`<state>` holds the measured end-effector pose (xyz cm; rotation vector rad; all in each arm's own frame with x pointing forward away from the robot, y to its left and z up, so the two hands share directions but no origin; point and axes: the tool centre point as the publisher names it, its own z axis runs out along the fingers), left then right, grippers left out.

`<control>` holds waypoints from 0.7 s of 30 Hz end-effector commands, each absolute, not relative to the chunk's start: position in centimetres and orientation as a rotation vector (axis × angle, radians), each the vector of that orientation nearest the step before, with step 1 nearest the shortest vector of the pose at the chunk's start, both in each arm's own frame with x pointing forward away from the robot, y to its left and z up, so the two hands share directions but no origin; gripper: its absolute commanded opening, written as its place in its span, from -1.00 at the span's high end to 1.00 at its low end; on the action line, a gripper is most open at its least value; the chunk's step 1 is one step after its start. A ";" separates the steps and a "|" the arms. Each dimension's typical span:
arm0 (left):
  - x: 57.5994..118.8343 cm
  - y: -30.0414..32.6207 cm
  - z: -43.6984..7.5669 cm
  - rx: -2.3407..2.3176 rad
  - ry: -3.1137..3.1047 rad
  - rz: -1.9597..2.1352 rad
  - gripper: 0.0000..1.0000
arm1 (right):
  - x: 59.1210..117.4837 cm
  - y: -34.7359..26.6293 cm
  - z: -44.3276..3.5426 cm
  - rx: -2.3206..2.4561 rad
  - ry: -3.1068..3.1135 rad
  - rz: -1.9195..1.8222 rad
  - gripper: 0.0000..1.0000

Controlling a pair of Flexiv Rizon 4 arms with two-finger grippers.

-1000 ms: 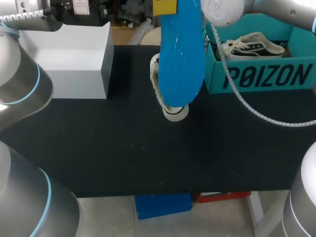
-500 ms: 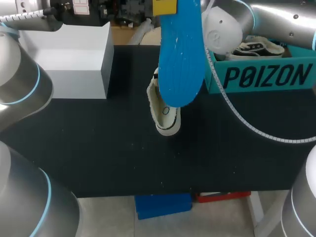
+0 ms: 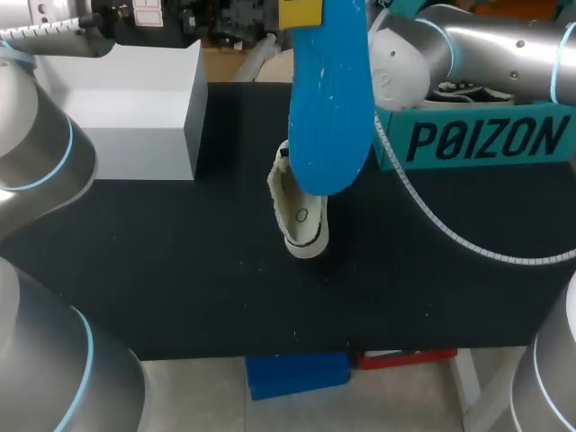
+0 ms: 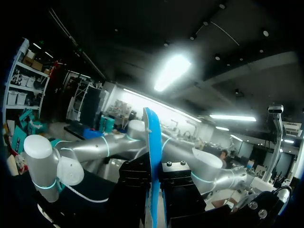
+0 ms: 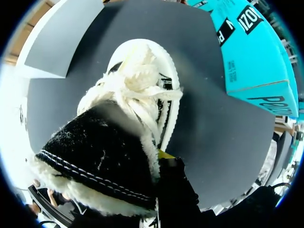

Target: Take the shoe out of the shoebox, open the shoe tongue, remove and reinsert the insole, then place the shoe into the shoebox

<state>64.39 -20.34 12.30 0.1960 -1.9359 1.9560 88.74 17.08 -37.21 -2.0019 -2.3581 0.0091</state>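
We are at the step between taking the insole out and putting it back, judging by how things lie on the black table [image 3: 180, 288]. Our right arm [image 3: 486, 45] comes in over the far right corner and crosses in front of the teal shoebox [image 3: 477, 139] that stands there, with a second shoe [image 3: 472, 90] lying inside. Our left arm [image 3: 36, 153] rises at the left edge, and its wrist is turned so that its camera looks up and away from the table.

The blue insole [image 3: 328, 99] hangs upright above the middle of the far edge, broad face toward the head camera, wholly out of the shoe. Below its lower end the shoe [image 3: 301, 216] rests on the table near the middle, a little toward the far edge, tipped so that its opening shows from above. From the right wrist its laces and dark fleecy tongue fill the view just ahead.

The left gripper [image 4: 153, 190] is clamped on the insole, which shows edge-on between its fingers [image 4: 133, 185]. The right gripper [image 5: 159, 159] is at the shoe's tongue; we cannot tell whether it grips it.

Next, we judge, the insole must come down and be angled so that one end enters the opening. The right arm should steady the shoe and the tongue must stay clear. A snag on the collar or laces is the risk.
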 end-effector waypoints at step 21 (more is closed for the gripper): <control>64.4 -20.5 12.4 0.200 -1.939 1.954 1.00 | 88.0 14.2 -31.8 -1.993 -2.096 -0.453 -1.00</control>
